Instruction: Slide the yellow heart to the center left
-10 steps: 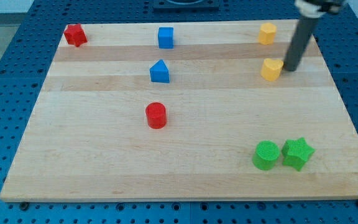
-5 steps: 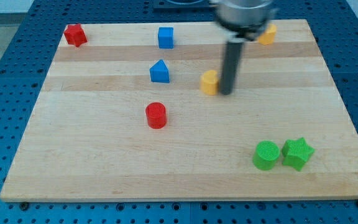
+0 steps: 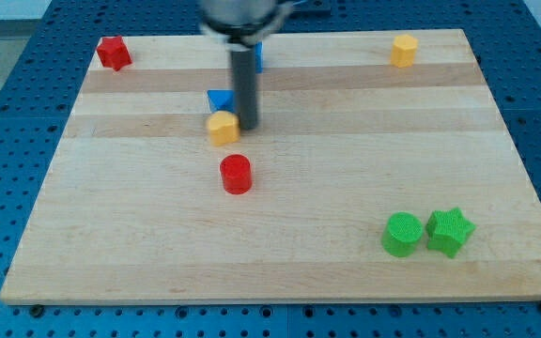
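Observation:
The yellow heart (image 3: 222,127) sits left of the board's middle, touching the front of a blue block (image 3: 219,99) that is partly hidden behind it. My tip (image 3: 246,128) rests against the heart's right side. The rod rises from there and covers most of the blue cube (image 3: 256,56) at the view's top.
A red cylinder (image 3: 236,174) stands just below the heart. A red star (image 3: 113,52) is at the top left corner, a yellow hexagonal block (image 3: 404,50) at the top right. A green cylinder (image 3: 402,234) and green star (image 3: 449,231) sit together at the bottom right.
My tip has pushed the yellow heart leftward across the board, from the right side to beside the blue block. The blue block has shifted slightly left and up.

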Tool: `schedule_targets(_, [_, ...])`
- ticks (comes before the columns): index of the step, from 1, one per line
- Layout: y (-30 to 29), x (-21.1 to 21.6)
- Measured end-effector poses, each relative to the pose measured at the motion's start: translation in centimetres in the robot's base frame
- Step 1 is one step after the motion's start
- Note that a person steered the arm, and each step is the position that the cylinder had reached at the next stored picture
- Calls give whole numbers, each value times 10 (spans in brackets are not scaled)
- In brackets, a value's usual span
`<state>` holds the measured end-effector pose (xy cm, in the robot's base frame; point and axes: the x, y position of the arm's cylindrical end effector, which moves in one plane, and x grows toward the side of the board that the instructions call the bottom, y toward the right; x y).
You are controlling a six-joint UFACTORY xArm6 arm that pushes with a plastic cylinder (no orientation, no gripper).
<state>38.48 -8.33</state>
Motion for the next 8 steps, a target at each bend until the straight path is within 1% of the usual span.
schedule_targets(1, [-52,0])
schedule_targets(2, [-22,0])
schedule_targets(3, [23,13])
schedule_targets(4, [-23,53])
schedule_targets(5, [-86,44])
schedule_targets(6, [-98,30])
schedule_targets(7, [-54,35])
schedule_targets(8, [-22,23])
